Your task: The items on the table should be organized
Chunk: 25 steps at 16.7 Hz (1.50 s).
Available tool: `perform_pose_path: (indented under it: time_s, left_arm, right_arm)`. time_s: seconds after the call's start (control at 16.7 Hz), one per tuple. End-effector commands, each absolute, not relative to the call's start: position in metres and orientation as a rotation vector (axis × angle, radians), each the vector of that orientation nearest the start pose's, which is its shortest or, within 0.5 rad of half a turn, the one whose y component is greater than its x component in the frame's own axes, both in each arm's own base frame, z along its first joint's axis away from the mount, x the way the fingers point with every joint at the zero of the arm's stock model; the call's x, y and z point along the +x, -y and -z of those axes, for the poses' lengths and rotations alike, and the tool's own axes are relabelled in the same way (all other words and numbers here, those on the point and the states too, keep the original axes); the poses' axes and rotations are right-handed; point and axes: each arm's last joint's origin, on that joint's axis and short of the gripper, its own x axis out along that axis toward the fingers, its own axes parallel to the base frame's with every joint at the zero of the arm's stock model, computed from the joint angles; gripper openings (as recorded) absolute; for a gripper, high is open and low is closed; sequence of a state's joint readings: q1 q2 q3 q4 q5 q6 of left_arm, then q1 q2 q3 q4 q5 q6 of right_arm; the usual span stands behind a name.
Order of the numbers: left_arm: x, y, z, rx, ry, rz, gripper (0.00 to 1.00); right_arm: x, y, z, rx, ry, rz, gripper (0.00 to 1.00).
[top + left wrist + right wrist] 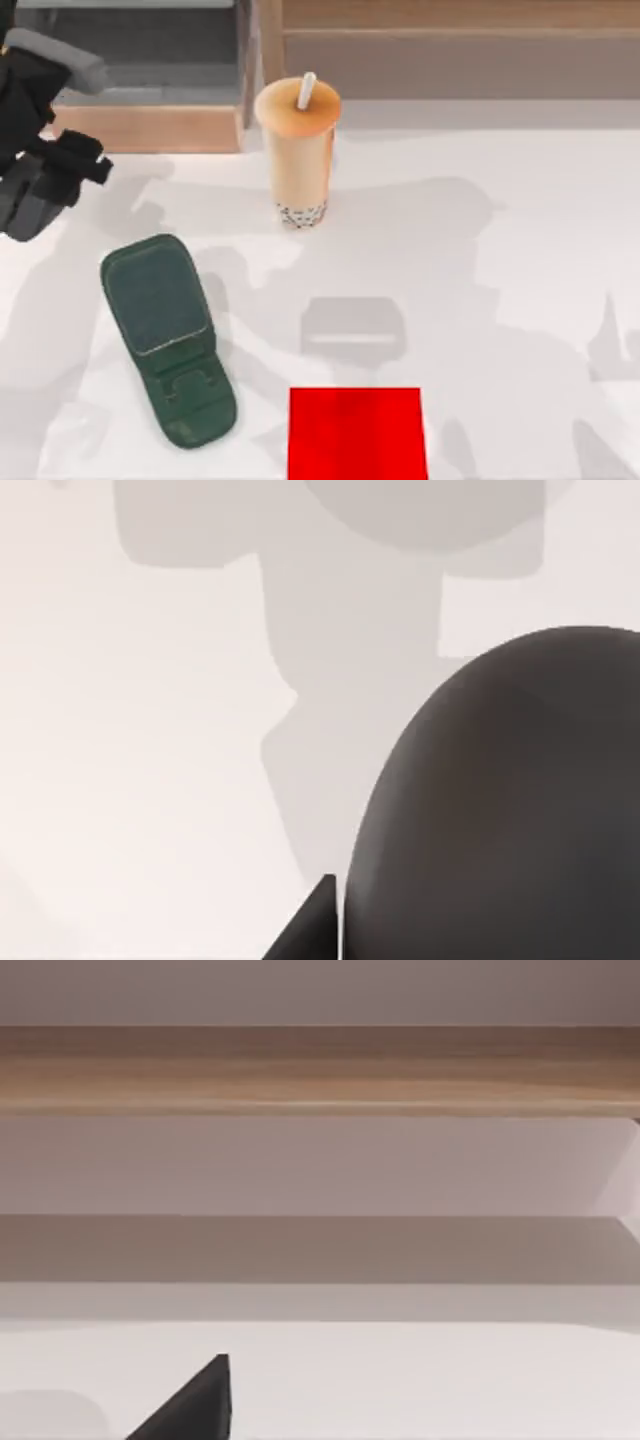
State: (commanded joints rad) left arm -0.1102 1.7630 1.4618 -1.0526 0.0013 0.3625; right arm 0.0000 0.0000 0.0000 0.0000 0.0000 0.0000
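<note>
- Seemingly, the left end effector (75,165) is hovering over the counter's (520,260) far-left corner and pinching the mouse (500,800), which is sitting large and close in the left wrist view with bare counter well below it. A shallow hold on that rounded shell is risking a slip, and the mouse would be dropping onto the counter.
- The dark green phone stand (165,340) is lying nearer the front-left edge, between that end effector and the red square mat (357,432) at the front edge. If the mouse is meant for the mat, as I am judging, a low sweep is likely to be clipping the stand and shoving it.
- The bubble-tea cup (298,150) is standing upright by the far edge, just in front of the shelf unit (450,50), its straw (306,90) sticking up. Being tall and narrow, it is tipping easily if an arm is swinging past at its height.
- The right end effector (205,1405) is facing the shelf unit from low over the counter. I cannot tell its state, and any forward reach is risking a knock against the shelf.
</note>
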Motion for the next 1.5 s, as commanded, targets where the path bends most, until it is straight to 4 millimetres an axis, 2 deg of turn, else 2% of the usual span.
perform_pose_path:
  time_s: [0.3,0.54,0.78,1.02,1.32,1.5]
  left_arm:
    - [0.346,0.105,-0.278,0.797,-1.034,0.682,0.00]
    - [0.327,0.171,-0.280,1.196,-0.779,1.013,0.00]
    - [0.294,0.232,-0.252,1.588,-0.539,1.377,0.00]
    - [0.251,0.274,-0.208,1.914,-0.301,1.751,0.00]
    - [0.203,0.296,-0.158,2.150,-0.052,2.139,0.00]
    - [0.190,0.298,-0.145,2.196,0.018,2.250,0.00]
  right_arm:
    - [0.106,0.001,-0.160,0.000,0.000,0.000,1.00]
    - [0.106,0.001,-0.160,0.000,0.000,0.000,1.00]
    - [0.106,0.001,-0.160,0.000,0.000,0.000,1.00]
    - [0.106,0.001,-0.160,0.000,0.000,0.000,1.00]
    - [0.106,0.001,-0.160,0.000,0.000,0.000,1.00]
    - [0.106,0.001,-0.160,0.000,0.000,0.000,1.00]
